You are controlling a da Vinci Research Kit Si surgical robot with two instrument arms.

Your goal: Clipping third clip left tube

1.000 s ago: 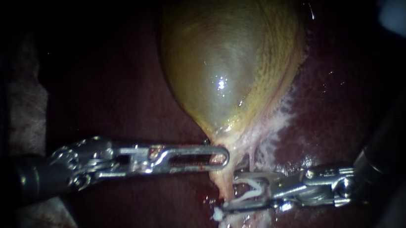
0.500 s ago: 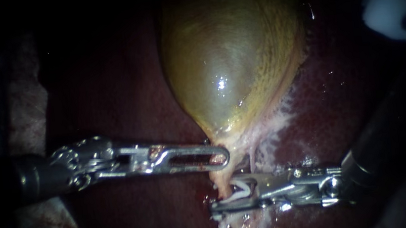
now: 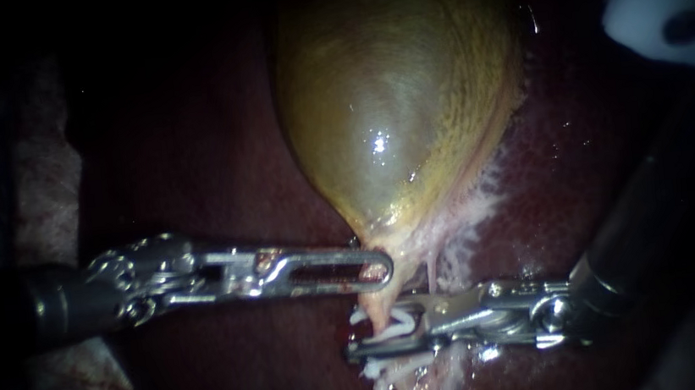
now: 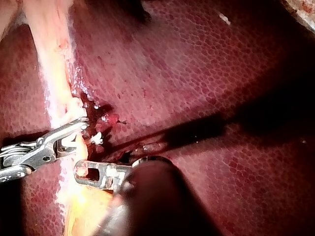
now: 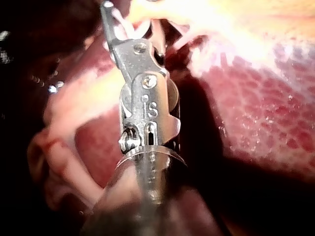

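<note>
**Tube sits between the right instrument's jaws, clip around it**

The tube (image 3: 379,302) is a pale strand that runs down from the narrow end of the gallbladder, over the liver. It passes straight between the right instrument's two jaws.

The liver (image 3: 215,148) fills the field as a dark red, finely mottled surface. On it lies the gallbladder (image 3: 390,106), a yellow-green, glistening sac. It tapers toward the two instruments, with pale frayed tissue along its lower right edge.

The left instrument (image 3: 384,268) comes in from the left with its shaft nearly level and its wrist straight in line with it. Its slotted metal tip reaches the neck of the gallbladder and touches the pale tissue just above the tube. Whether it grips anything there I cannot tell.

The right instrument (image 3: 368,333) comes down steeply from the upper right. Its wrist is bent sharply, so its jaws lie almost level and point toward the left instrument, just below that instrument's tip. The jaws stand a narrow way apart, one on each side of the tube. They hold a white clip (image 3: 394,328) between them, and it touches both. The clip is folded around the tube.

A second white clip (image 3: 374,369) shows on the same strand, just beyond the lower jaw.
</note>
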